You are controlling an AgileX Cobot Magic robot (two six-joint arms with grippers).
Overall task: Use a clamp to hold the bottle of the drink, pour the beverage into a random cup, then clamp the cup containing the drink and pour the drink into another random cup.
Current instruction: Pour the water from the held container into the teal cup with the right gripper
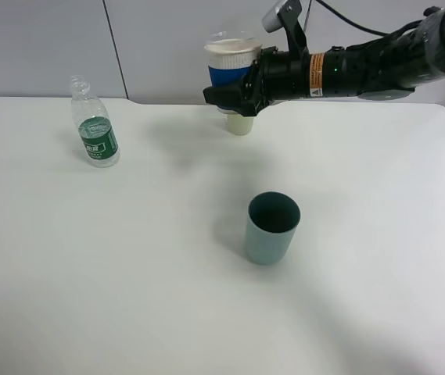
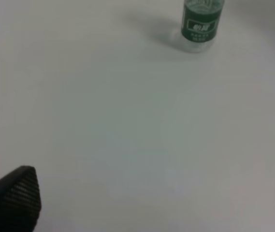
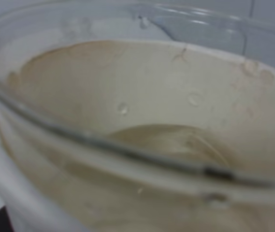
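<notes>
The blue-sleeved paper cup (image 1: 229, 64) hangs upright in the air above the far middle of the table, with my right gripper (image 1: 236, 90) shut on its side. In the right wrist view the cup's beige inside (image 3: 103, 82) fills the frame, with a little tan beverage (image 3: 168, 139) pooled at the bottom. The grey-teal tumbler (image 1: 272, 227) stands upright at the table's centre, in front of and below the held cup. At the far left stands the bottle (image 1: 95, 133) (image 2: 202, 22) with its green label. My left gripper (image 2: 159, 203) is open over bare table, well short of the bottle.
A pale yellow-green cup (image 1: 239, 124) stands on the table just under the right gripper, partly hidden by it. The white table (image 1: 128, 258) ends at a grey wall behind.
</notes>
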